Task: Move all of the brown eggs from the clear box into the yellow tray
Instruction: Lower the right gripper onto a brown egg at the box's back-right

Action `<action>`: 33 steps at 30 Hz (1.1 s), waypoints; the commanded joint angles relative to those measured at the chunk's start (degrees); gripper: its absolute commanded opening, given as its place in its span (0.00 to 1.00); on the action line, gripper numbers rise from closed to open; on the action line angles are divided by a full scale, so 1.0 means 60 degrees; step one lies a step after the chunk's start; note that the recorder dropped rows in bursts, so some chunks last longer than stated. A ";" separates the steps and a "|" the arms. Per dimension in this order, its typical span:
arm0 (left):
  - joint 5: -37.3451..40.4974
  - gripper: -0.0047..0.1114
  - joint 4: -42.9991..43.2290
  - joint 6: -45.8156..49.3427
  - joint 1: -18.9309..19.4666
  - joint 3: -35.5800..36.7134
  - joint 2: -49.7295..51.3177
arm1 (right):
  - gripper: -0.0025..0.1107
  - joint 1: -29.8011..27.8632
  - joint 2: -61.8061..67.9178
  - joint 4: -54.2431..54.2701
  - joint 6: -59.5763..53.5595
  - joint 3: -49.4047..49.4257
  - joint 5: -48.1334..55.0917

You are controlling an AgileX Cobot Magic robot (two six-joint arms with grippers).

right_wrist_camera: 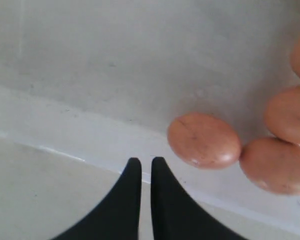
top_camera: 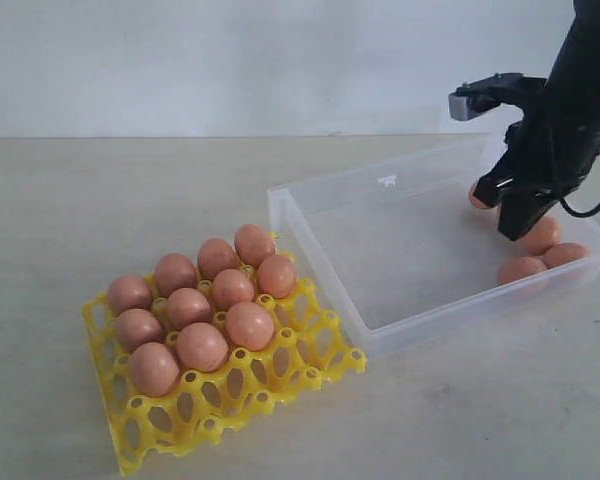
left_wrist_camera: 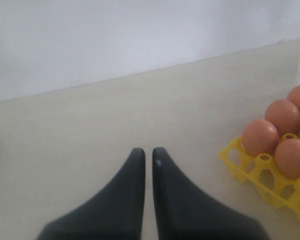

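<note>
The yellow tray [top_camera: 280, 385] lies at the front left with several brown eggs [top_camera: 202, 346] in its cups. To its right stands the clear box [top_camera: 325, 265]. A few more brown eggs [top_camera: 521, 270] lie loose at the box's right end. My right gripper [top_camera: 513, 228] hangs shut and empty over that end, just above them. In the right wrist view, the right gripper [right_wrist_camera: 145, 161] is shut over the box wall [right_wrist_camera: 65, 132], with the nearest egg [right_wrist_camera: 204, 139] just beyond and to one side of its tips. My left gripper [left_wrist_camera: 147, 151] is shut and empty over bare table, with the tray's corner [left_wrist_camera: 238, 161] and its eggs [left_wrist_camera: 260, 136] off to one side.
The tray's front row of cups [top_camera: 180, 420] and its right-hand cups [top_camera: 320, 340] hold nothing. The box floor [top_camera: 380, 250] left of the loose eggs is bare. A pale wall [top_camera: 230, 60] rises behind the table.
</note>
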 commanded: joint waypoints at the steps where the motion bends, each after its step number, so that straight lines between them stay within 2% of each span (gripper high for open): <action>1: -0.0004 0.08 -0.0019 -0.0030 -0.0073 0.0033 -0.0031 | 0.03 -0.0034 0.0122 0.0120 -0.2999 -0.0125 0.0188; 4: -0.0004 0.08 -0.0019 -0.0030 -0.0073 0.0033 -0.0031 | 0.03 -0.0043 0.0214 -0.0027 -0.4547 -0.0125 0.0188; 8: -0.0004 0.08 -0.0019 -0.0030 -0.0073 0.0033 -0.0031 | 0.03 -0.0043 0.0336 -0.0160 -0.5641 -0.0125 0.0188; 17: -0.0004 0.08 -0.0019 -0.0030 -0.0073 0.0033 -0.0031 | 0.03 -0.0034 0.0779 -0.1120 -0.5661 -0.0125 -0.0303; 24: -0.0004 0.08 -0.0019 -0.0030 -0.0073 0.0033 -0.0031 | 0.05 -0.0043 0.0880 -0.0974 -0.5570 -0.0125 -0.0414; 27: -0.0004 0.08 -0.0019 -0.0030 -0.0073 0.0033 -0.0031 | 0.21 -0.0043 0.1144 -0.0742 -0.5533 -0.0125 -0.0250; 30: -0.0004 0.08 -0.0019 -0.0030 -0.0073 0.0033 -0.0031 | 0.44 -0.0043 0.1249 -0.0676 -0.5559 -0.0125 -0.0396; 32: -0.0004 0.08 -0.0019 -0.0030 -0.0073 0.0033 -0.0031 | 0.52 -0.0034 0.1228 -0.0732 -0.5648 -0.0125 -0.0636; 33: -0.0004 0.08 -0.0019 -0.0030 -0.0073 0.0033 -0.0031 | 0.54 -0.0043 0.1214 -0.0796 -0.5648 -0.0125 -0.0756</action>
